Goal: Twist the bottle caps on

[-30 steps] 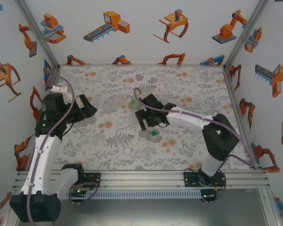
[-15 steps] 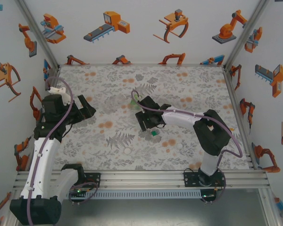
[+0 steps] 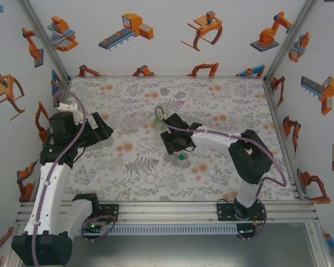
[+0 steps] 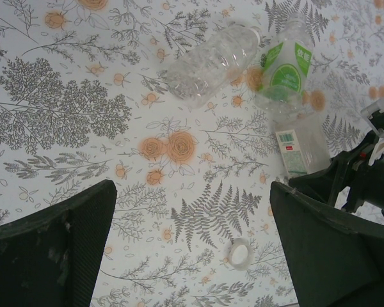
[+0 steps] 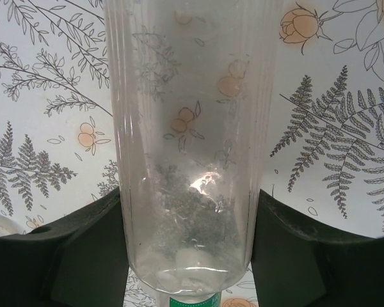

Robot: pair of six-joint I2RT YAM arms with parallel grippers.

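Over the last second the right gripper (image 5: 191,217) has narrowed from a loose straddle until its fingers (image 5: 83,249) sit against both sides of a clear bottle (image 5: 192,115) lying near the table's centre, so the bottle looks gripped. That should steady it: a green cap (image 3: 181,157) is on its neck just beside the gripper at 6 o'clock, and a white cap (image 3: 150,178) lies loose at 7 o'clock. The left gripper (image 4: 192,211) has barely moved, hanging wide and empty at 9 o'clock. A plain bottle (image 4: 211,64) and a green-label bottle (image 4: 285,73) lie towards 11 o'clock. The cloth (image 3: 128,100) shows grey ferns and orange blooms, and the walls (image 3: 167,50) carry orange robot cartoons.
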